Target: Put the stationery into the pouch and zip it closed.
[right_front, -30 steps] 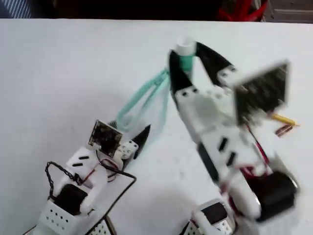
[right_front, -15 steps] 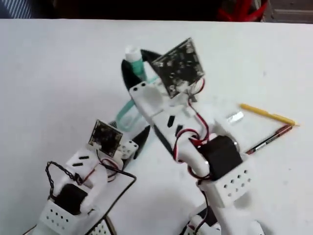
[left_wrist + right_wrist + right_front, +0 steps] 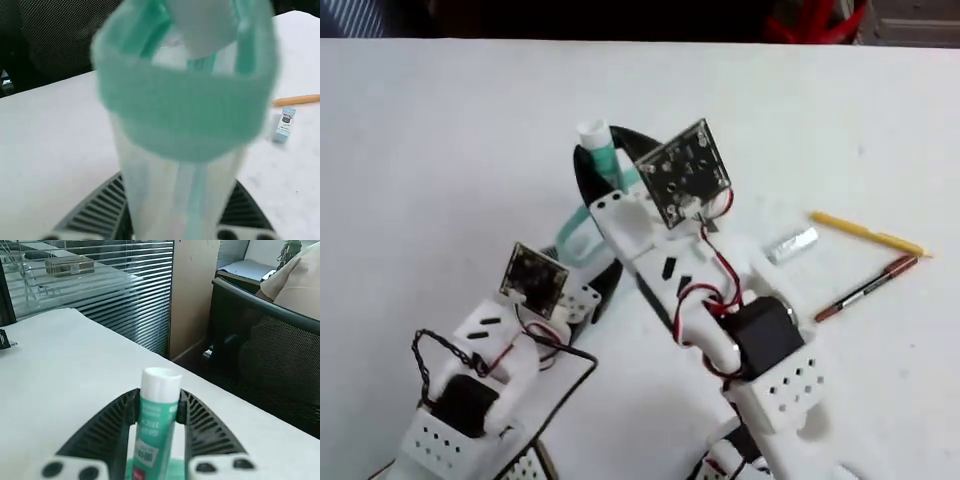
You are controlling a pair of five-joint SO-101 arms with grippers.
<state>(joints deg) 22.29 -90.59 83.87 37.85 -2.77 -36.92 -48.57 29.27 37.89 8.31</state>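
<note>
The right gripper has its jaws clamped narrowly on a glue stick. The left gripper has its jaws pinching the pouch.

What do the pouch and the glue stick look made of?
The pouch seems to be soft, frosted clear plastic, since light shows through its wall; the green band at its mouth looks like matte fabric. The glue stick is apparently hard, smooth plastic, with a teal printed body and a plain white cap.

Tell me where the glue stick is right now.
In the high view the glue stick sits near the middle of the table, gripped by the right gripper, at the green-rimmed mouth of the pouch held by the left gripper.
</note>
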